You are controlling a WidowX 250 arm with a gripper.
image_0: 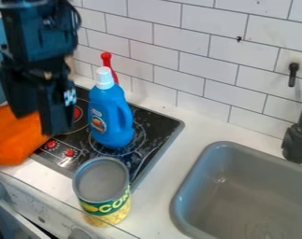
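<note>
While the orange item lies at far left, the black gripper hangs right beside it

Look to the upper left, where the black gripper (38, 122) hangs down over the left part of the black stove top (150, 123), right up against the orange item (14, 140) in this view! Is it clenched, released or grasping that orange piece? I cannot tell from this angle, nor whether the two really touch. The orange item itself sits at the stove top's left end, bright and smooth, running out of view on that side.

Across to the blue bottle (109, 116), upright on the stove top towards its right edge, white cap (104, 77) on top, handle on its right, a label on the front. Just behind it pokes up a slim red object (107, 63), mostly hidden.

Down at the front, a can (103, 191) stands upright by the stove top's front right corner, grey on top, green and yellow round the side. Red dial marks (61, 148) show on the stove top's front left part.

Over to the right, past a strip of white counter (172, 154), there's the grey sink (240, 196) with a black faucet (297, 142) at its rear edge. White tiles (178, 56) line the wall behind, and a black hook (293, 74) juts out above the sink!
</note>
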